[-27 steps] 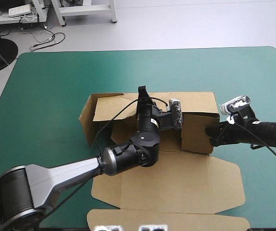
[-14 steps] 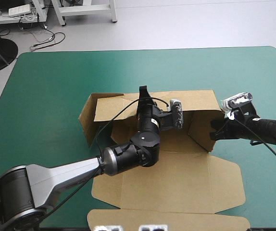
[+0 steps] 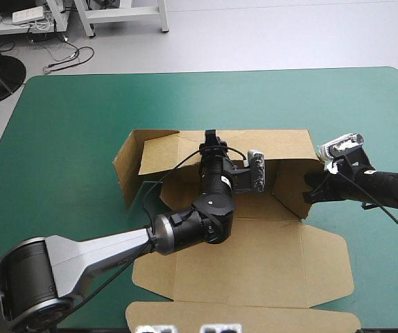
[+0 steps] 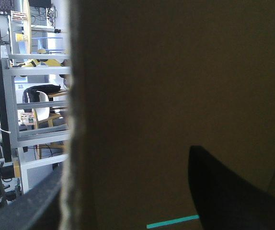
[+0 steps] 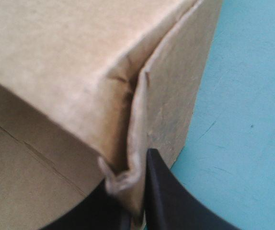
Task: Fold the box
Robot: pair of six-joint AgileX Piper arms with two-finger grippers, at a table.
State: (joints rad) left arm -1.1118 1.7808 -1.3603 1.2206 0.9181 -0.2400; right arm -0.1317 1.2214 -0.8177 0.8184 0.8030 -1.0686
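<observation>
The brown box (image 3: 254, 263) lies in the middle of the teal-green table, its back wall (image 3: 282, 144) raised and its lid flat toward the front. My left gripper (image 3: 211, 137) sits at the top of the back wall. In the left wrist view its black fingers (image 4: 228, 196) stand apart astride the board (image 4: 176, 86). My right gripper (image 3: 308, 189) is at the box's right wall (image 3: 290, 191). In the right wrist view the right gripper (image 5: 135, 211) pinches the wall's edge at the box's corner (image 5: 123, 177).
The left wall (image 3: 124, 177) flares outward from the box. The lid's front flap (image 3: 240, 319) reaches the table's front edge. Teal-green cover (image 3: 67, 125) surrounds the box on the left, far and right sides.
The right gripper has shut on the right wall and swung it outward. The left gripper's fingers have parted at the back wall, and it has shifted slightly right.
</observation>
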